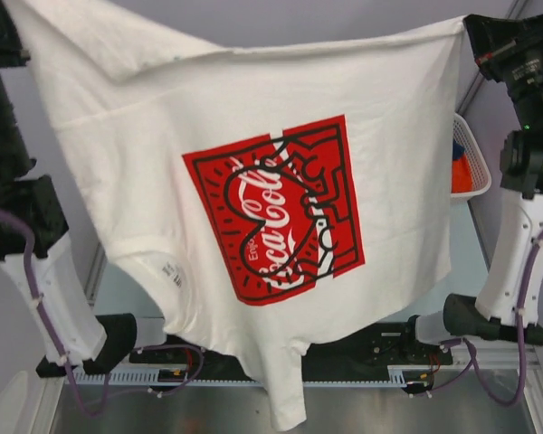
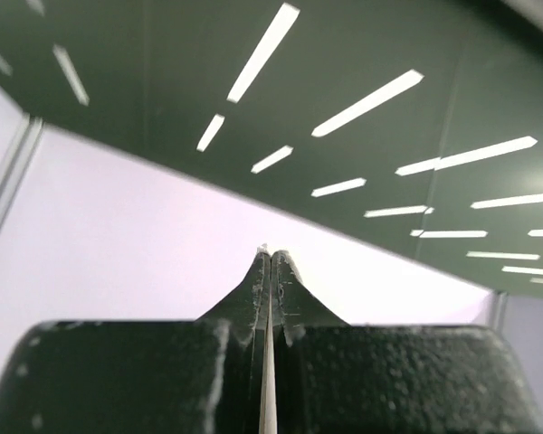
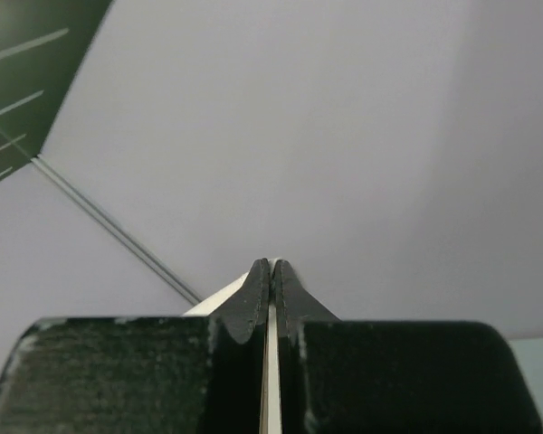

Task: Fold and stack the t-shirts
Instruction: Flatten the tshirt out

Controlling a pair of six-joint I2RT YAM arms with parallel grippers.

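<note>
A white t-shirt (image 1: 145,136) with a large red-and-white print (image 1: 276,208) hangs spread out in the air, close to the top camera. Its collar points to the lower left and a sleeve dangles at the bottom. My left gripper (image 1: 9,16) is shut on its upper left corner and my right gripper (image 1: 469,29) on its upper right corner. In the left wrist view the gripper (image 2: 270,251) pinches a thin white strip of the t-shirt (image 2: 268,380). In the right wrist view the gripper (image 3: 271,264) is likewise shut on the white cloth (image 3: 272,380).
A white lattice basket (image 1: 475,149) stands at the right, partly behind the hanging shirt, with orange cloth (image 1: 460,178) and dark blue cloth (image 1: 459,147) inside. The arms' bases (image 1: 362,348) and cables run along the near table edge. The shirt hides most of the table.
</note>
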